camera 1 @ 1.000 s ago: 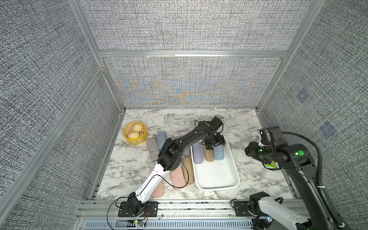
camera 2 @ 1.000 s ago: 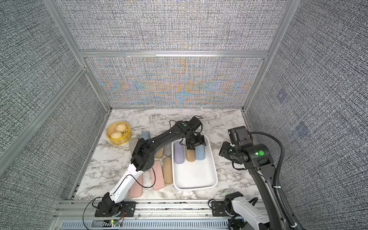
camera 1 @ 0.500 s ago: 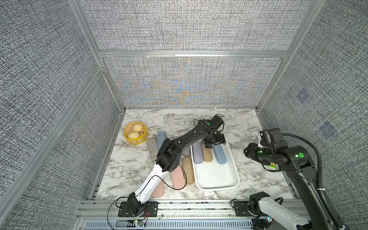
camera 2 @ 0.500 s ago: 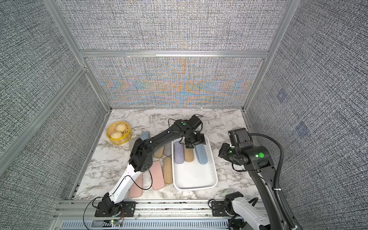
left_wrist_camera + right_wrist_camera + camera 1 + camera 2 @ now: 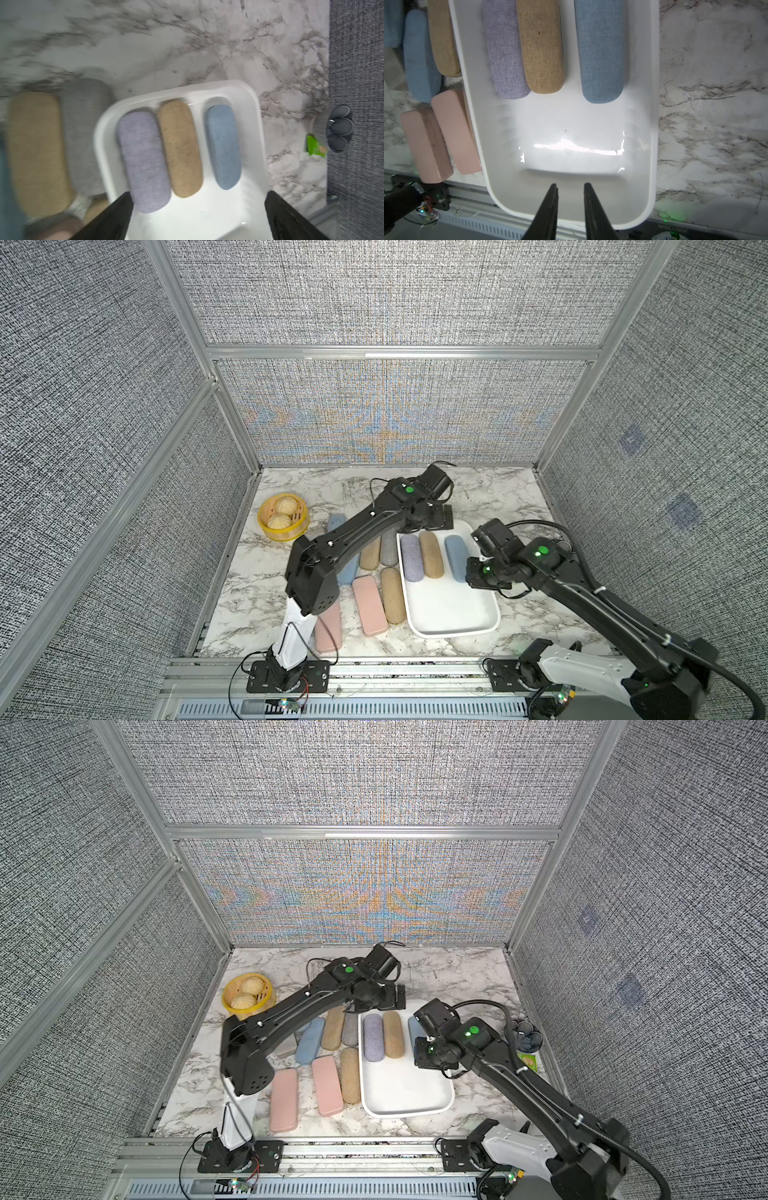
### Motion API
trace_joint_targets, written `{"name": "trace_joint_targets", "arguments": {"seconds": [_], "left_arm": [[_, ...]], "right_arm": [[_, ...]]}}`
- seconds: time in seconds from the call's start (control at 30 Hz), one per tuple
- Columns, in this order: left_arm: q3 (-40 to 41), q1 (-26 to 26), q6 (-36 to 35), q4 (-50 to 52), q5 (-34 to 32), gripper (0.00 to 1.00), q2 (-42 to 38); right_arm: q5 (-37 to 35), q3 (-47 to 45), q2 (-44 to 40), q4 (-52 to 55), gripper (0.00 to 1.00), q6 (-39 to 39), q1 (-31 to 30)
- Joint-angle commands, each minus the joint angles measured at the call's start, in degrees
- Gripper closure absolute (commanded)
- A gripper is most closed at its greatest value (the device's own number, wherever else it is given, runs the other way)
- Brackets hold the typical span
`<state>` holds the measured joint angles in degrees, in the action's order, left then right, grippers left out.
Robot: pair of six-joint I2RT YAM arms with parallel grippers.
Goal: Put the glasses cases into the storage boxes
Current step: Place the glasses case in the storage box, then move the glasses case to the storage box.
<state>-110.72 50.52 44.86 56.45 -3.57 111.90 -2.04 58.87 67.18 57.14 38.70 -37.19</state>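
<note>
While the tray (image 5: 451, 610) holds a lavender case (image 5: 411, 558), tan case (image 5: 431, 554) and blue case (image 5: 456, 558) side by side at its far end, other cases (image 5: 370, 605) lie left of the tray. Over the tray: left gripper (image 5: 198, 193) is spread wide, empty; right gripper (image 5: 570, 185) is closed, empty.

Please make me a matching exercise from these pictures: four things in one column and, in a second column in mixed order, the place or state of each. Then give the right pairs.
Column 1
1. lavender case
2. grey case
3. left hand
4. right hand

Column 2
A. shut, holding nothing
B. on the marble table, outside the white tray
C. open, holding nothing
D. inside the white tray, beside a tan case

Pairs: 1-D, 2-B, 3-C, 4-A
</note>
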Motion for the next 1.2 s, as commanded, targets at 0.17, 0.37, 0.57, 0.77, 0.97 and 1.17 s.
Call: {"name": "trace_joint_targets", "arguments": {"seconds": [0.17,0.37,0.57,0.77,0.97,1.17], "left_arm": [[28.7,-1.7,-6.1,-4.5,-24.0,0.01,-24.8],[49.9,-6.4,-1.7,-14.0,-22.9,0.01,-44.2],[53.3,-11.6,0.0,-7.7,-18.4,0.01,-49.7],[55.5,-15.3,0.6,-4.9,-16.1,0.01,-50.5],[55.9,-20.3,1.4,-5.7,-8.4,0.04,-43.7],[57.3,-22.0,4.4,-6.7,-6.0,0.11,-41.1]], "right_arm": [[-6.2,-2.3,13.6,-11.1,0.78,-2.2,0.3],[-8.2,0.1,21.0,-13.6,0.78,-4.4,1.1],[-8.7,1.3,22.8,-13.2,0.79,-5.7,2.3],[-8.9,2.5,19.2,-8.1,0.66,-6.4,-1.3],[-8.7,11.3,17.4,-3.4,0.42,-3.3,-13.4],[-8.4,22.9,25.9,-3.7,0.46,0.1,-23.2]]}}
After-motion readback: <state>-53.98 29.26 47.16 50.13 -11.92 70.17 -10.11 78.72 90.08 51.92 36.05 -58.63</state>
